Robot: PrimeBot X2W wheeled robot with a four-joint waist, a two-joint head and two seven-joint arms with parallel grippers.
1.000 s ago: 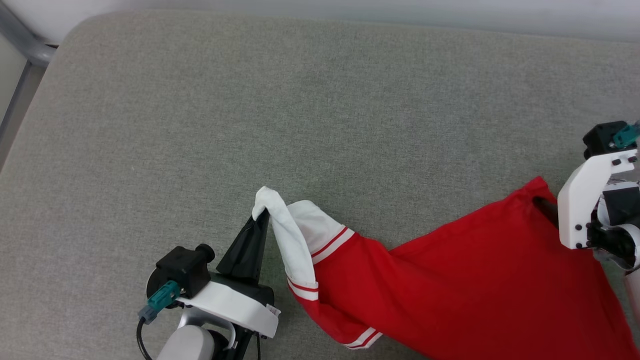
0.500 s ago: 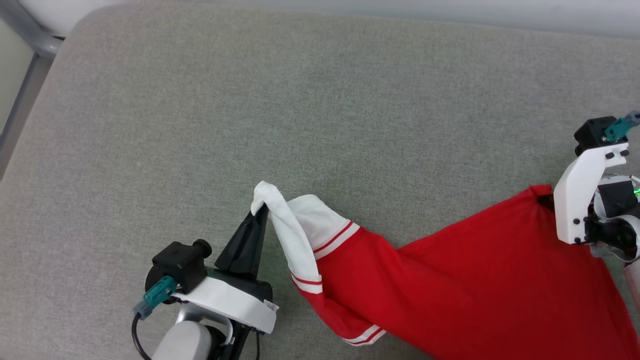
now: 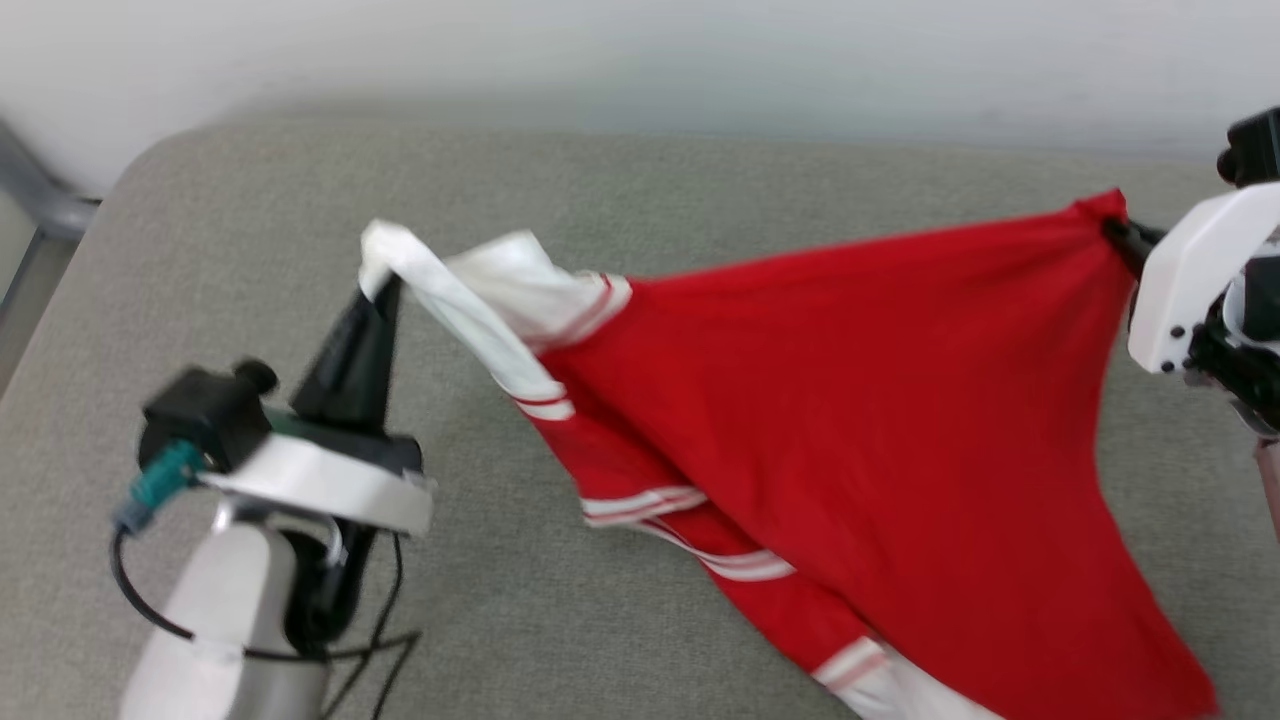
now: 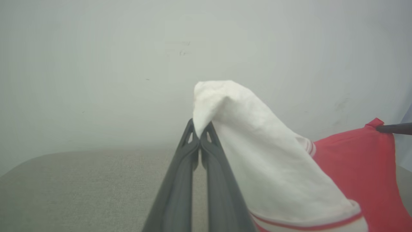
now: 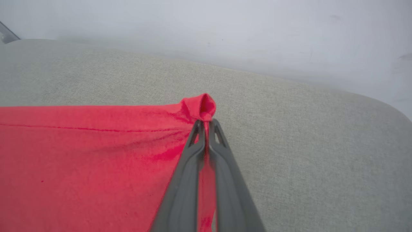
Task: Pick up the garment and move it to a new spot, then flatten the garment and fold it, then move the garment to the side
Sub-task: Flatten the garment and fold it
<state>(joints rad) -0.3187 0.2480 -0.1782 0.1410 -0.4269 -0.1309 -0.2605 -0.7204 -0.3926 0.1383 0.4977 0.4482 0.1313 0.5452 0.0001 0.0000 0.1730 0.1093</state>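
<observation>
Two tapered dark claws pinched closed, left gripper [image 3: 384,286] on the soft white sleeve tip, right gripper [image 3: 1116,230] on a bunched red corner, the garment [image 3: 850,400] stretched between them as a sagging triangular sheet over the coarse-woven grey cushion [image 3: 700,185], smooth pale wall [image 3: 640,50] behind.

Grey fabric cushion [image 3: 700,190] against a plain pale wall [image 3: 640,50].

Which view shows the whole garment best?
Head view: the garment hangs stretched between the left end effector and right end effector, red body and white sleeves visible. Left wrist view shows its pinched white sleeve and some red; right wrist view, its pinched red corner.
</observation>
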